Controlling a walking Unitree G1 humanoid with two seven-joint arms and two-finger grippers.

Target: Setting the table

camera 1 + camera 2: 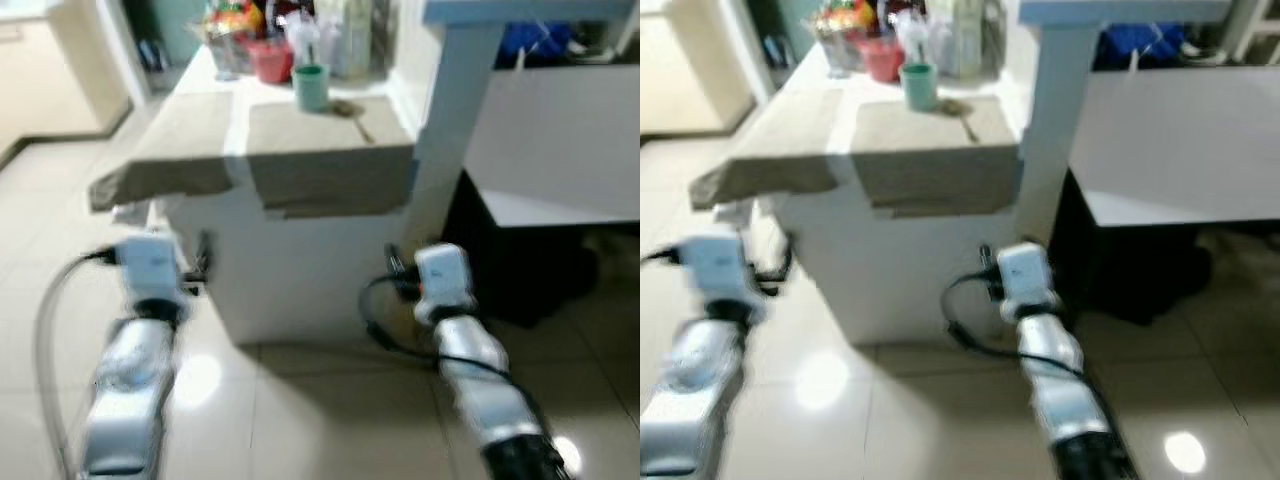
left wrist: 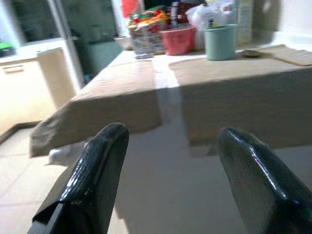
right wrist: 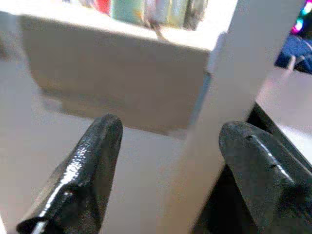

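A white table [image 1: 300, 270] stands straight ahead, its top covered by two beige mats [image 1: 320, 140], the left one [image 1: 170, 150] drooping over the edge. On the right mat stand a green cup [image 1: 311, 86] and a wooden spoon [image 1: 355, 120]. Behind them are a red bowl [image 1: 270, 60] and several packets and bottles, blurred. Both arms reach forward, at about tabletop height and short of the table's near side. The left gripper [image 2: 168, 151] is open with nothing between its fingers [image 2: 97, 165]. The right gripper [image 3: 168, 151] is also open and holds nothing.
A white pillar [image 1: 450, 120] rises at the table's right corner. Right of it is a white desk top [image 1: 560, 140] with a dark space [image 1: 520, 270] underneath. Glossy tiled floor [image 1: 300, 410] lies below the arms. A beige cupboard [image 1: 50, 70] stands far left.
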